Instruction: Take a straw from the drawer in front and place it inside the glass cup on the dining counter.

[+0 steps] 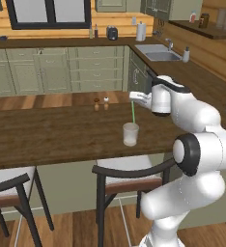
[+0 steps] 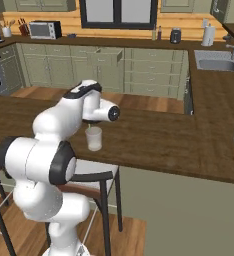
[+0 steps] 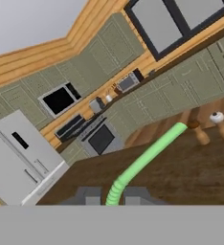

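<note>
While the gripper (image 1: 135, 98) hangs above the dining counter (image 1: 52, 132), its two fingers are pinched nearly together on the upper end of the straw (image 1: 133, 113). In the hand view the dark fingertips (image 3: 87, 195) sit on either side of the straw's ribbed section, with its green end (image 3: 150, 153) running away from them toward the upper right. Left base view: the straw hangs close to vertical below the gripper, lower end at or just inside the mouth of the glass cup (image 1: 130, 133); whether the tip touches the cup cannot be told. Right base view: the cup (image 2: 94, 138) stands upright on the counter directly beneath the hand, just to the right of the arm's forearm.

Cup position: on the counter's near half, close to the edge above a black-framed chair (image 1: 120, 181) with a white seat. Salt and pepper shakers (image 1: 101, 103) stand at the far edge of the counter, well apart from the cup. Beyond the counter, the sage-green cabinet run holds one drawer (image 2: 105, 56) pulled out, below the dark worktop. On that worktop: a microwave (image 2: 42, 29) to the left, a paper towel roll (image 2: 207, 35) near the sink (image 2: 213, 63).
</note>
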